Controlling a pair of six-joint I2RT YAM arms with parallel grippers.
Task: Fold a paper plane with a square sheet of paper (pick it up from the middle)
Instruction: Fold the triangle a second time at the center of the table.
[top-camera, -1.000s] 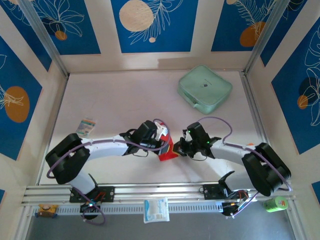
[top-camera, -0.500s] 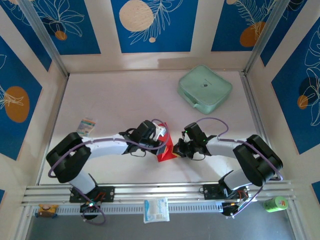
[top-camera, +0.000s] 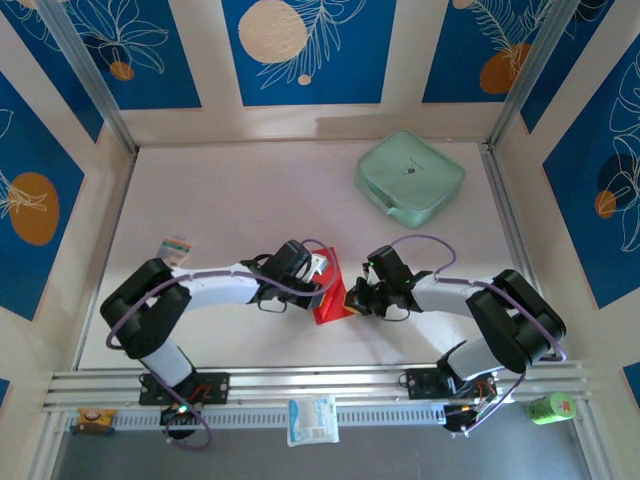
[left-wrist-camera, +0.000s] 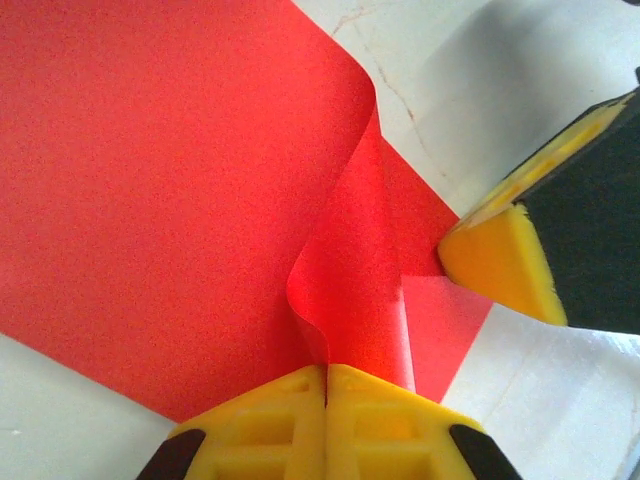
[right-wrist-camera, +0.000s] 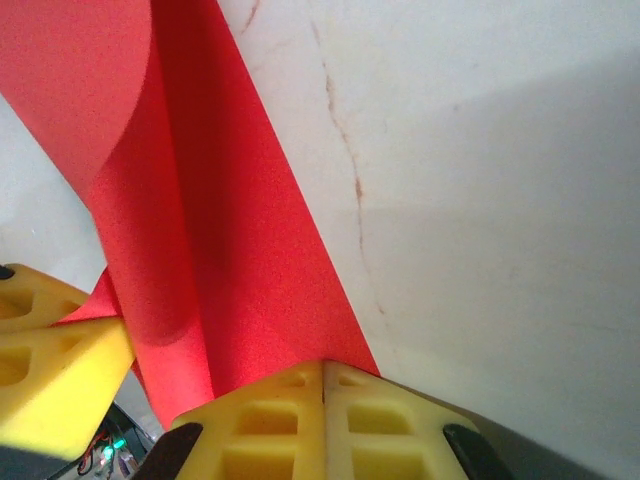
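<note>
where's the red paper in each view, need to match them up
top external: red paper on the near middle of the table, between left pincer and right pincer.
left wrist: across left and middle, a raised fold running into the left pincer.
right wrist: a band from top left down to the right pincer.
shared landmark: white table.

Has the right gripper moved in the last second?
Yes. The right gripper has moved slightly down, still shut on the red sheet of paper.
</note>
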